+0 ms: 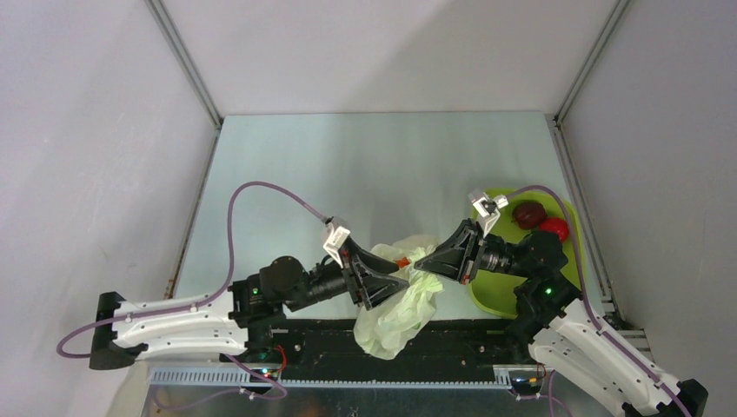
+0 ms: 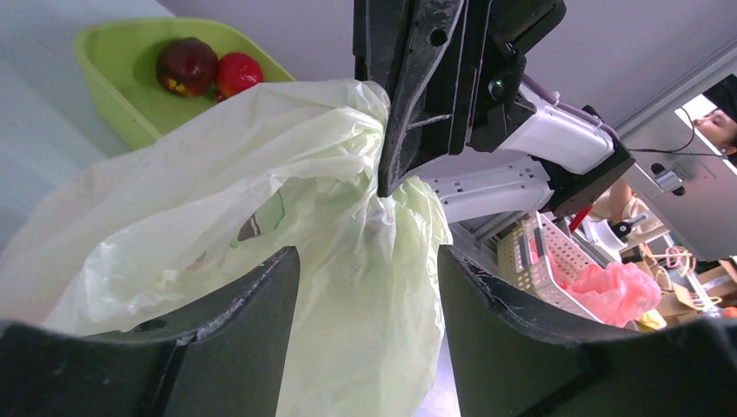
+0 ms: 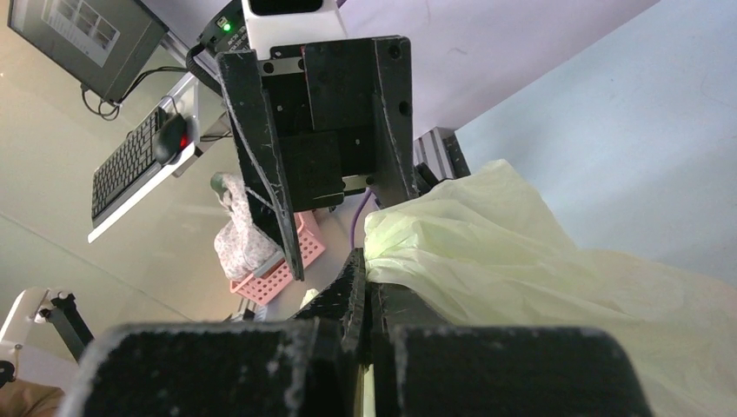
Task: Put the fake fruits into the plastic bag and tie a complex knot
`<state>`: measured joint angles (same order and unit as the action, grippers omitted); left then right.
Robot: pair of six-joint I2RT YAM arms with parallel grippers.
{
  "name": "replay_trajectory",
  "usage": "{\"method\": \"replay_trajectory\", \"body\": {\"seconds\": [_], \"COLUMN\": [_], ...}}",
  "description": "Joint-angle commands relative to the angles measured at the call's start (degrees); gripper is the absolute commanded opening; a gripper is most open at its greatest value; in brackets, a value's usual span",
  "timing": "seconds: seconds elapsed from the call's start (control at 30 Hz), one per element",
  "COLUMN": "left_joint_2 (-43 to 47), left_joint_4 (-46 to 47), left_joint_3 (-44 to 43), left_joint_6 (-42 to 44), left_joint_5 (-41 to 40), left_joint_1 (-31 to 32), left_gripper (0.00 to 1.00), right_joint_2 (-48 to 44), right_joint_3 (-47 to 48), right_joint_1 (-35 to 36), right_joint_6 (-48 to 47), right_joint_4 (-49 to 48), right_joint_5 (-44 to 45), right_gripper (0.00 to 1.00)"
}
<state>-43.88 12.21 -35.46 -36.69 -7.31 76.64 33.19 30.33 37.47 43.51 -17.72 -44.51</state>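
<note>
The job looked early: the plastic bag (image 1: pixel 401 313) hung unknotted at the table's 6 o'clock, with the right gripper (image 3: pixel 363 265) pinching its film and the left gripper (image 2: pixel 365 261) spread around it, while a maroon fruit (image 1: pixel 527 213) and a red fruit (image 1: pixel 554 228) lay in the green tray (image 1: pixel 491 300) at 4 o'clock

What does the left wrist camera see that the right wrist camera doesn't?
Only the left wrist view shows the lime-green tray, with a maroon fruit and a red fruit in it. Only the right wrist view shows a keyboard and a monitor away from the table. Both show the plastic bag, pinched by the right end effector.
</note>
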Motion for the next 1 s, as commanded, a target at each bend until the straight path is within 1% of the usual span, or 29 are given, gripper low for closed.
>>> {"method": "replay_trajectory", "body": {"seconds": [0.0, 0.13, 0.23, 0.27, 0.3, 0.33, 0.37, 0.4, 0.43, 0.47, 0.57, 0.6, 0.67, 0.73, 0.8, 0.83, 0.87, 0.9, 0.93, 0.97], "left_joint_2": [0.8, -0.9, -2.6, -3.2, -4.1, -4.6, -5.4, -5.8, -6.5, -7.0, -8.2, -9.0, -10.3, -10.8, -10.0, -8.7, -8.0, -6.3, -5.5, -4.0], "left_joint_4": [3.8, 5.7, 7.3, 7.5, 7.9, 8.3, 9.3, 9.9, 11.1, 11.5, 10.6, 10.8, 12.5, 15.1, 15.5, 15.3, 15.0, 14.8, 14.3, 13.8], "left_joint_3": [0.5, 0.7, 0.7, 0.7, 0.8, 1.1, 1.2, 1.6, 1.8, 1.8, 1.2, 1.0, 1.9, 3.7, 5.0, 5.5, 5.6, 5.8, 5.8, 5.6], "left_joint_6": [7.0, 8.0, 7.3, 7.1, 6.6, 5.8, 5.4, 4.7, 4.4, 4.2, 4.6, 4.5, 2.5, 0.4, -0.9, -1.4, -1.5, -1.6, -1.6, -2.2], "left_joint_5": [1.7, 5.5, 10.4, 11.0, 12.5, 13.7, 14.1, 14.3, 13.9, 12.7, 8.2, 5.7, 4.0, 2.6, 1.8, 1.7, 1.7, 1.6, 1.7, 2.3], "left_joint_1": [-0.9, -1.3, -1.3, -1.3, -1.3, -1.2, -1.0, -0.4, 0.0, 1.3, 5.7, 6.3, 7.2, 7.2, 6.6, 5.9, 5.5, 4.7, 4.3, 3.3], "left_gripper": [0.66, 0.64, 0.58, 0.5, 0.46, 0.37, 0.33, 0.23, 0.18, 0.12, 0.08, 0.08, 0.08, 0.1, 0.18, 0.29, 0.36, 0.47, 0.52, 0.59], "right_joint_2": [-0.3, -0.2, -0.4, -0.6, -0.6, -0.7, -0.7, -0.5, -0.4, -0.3, -0.5, -0.5, -0.7, -0.7, -1.0, -1.3, -1.7, -1.8, -2.1, -2.2], "right_joint_3": [0.6, 0.6, 0.6, 0.6, 0.6, 0.5, 0.5, 0.6, 0.6, 0.6, 0.5, 0.5, 0.5, 0.6, 0.5, 0.5, 0.6, 0.6, 0.5, 0.6], "right_joint_1": [-0.2, -0.2, -0.3, -0.3, -0.2, -0.3, -0.2, -0.2, -0.2, -0.3, -0.4, -0.4, -0.4, -0.4, -0.4, -0.4, -0.4, -0.4, -0.4, -0.4], "right_joint_6": [0.5, 0.6, 0.2, -0.1, -0.4, -0.7, -0.9, -0.9, -1.0, -1.0, -1.5, -1.6, -1.4, -0.9, -0.5, -0.4, -0.4, -0.4, -0.3, -0.3], "right_joint_4": [-2.2, -2.2, -1.5, -1.3, -0.8, -0.6, -0.2, 0.0, 0.4, 0.6, 1.9, 2.1, 2.1, 1.5, 1.2, 1.2, 1.4, 1.6, 1.9, 2.0], "right_joint_5": [-1.6, -1.5, -0.5, 0.1, 0.3, 0.9, 1.2, 1.8, 2.1, 3.1, 4.6, 5.0, 4.7, 4.0, 3.1, 2.5, 2.2, 1.7, 1.5, 1.1], "right_gripper": [0.0, 0.0, 0.0, 0.0, 0.0, 0.0, 0.0, 0.0, 0.0, 0.0, 0.0, 0.0, 0.0, 0.0, 0.0, 0.0, 0.0, 0.0, 0.0, 0.0]}}
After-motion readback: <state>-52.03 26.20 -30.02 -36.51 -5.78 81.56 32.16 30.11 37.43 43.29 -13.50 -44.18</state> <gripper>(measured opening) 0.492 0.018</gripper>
